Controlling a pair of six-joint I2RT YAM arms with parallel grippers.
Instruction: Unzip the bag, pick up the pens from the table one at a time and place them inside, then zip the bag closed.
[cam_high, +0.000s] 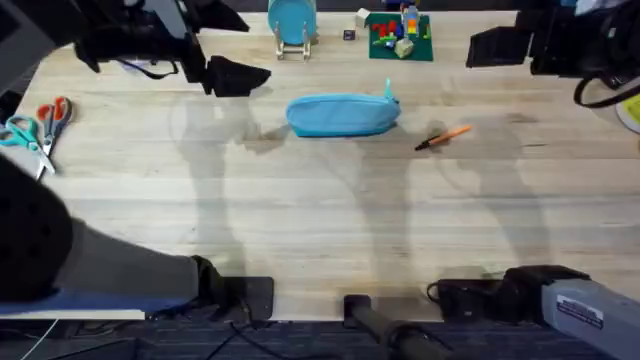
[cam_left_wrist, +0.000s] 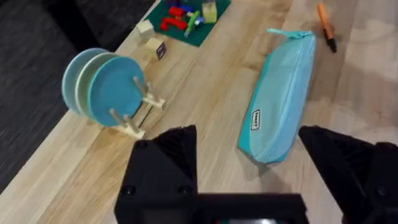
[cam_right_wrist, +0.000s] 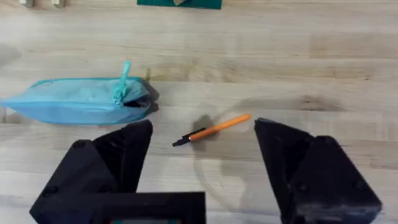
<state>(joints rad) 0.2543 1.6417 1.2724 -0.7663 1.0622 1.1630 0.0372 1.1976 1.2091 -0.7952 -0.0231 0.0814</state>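
Bag zipped, flat on tabletop, ahead of left end effector, fingers spread, empty, poised for zipper. Pen between right end effector spread fingers, ungrasped, beside bag.

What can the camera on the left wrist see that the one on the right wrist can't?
Left wrist alone: the blue plates in a wooden rack and small wooden blocks. Right wrist alone: little beyond its own open right gripper above the pen. Both share the bag, the pen, the table and the green mat.
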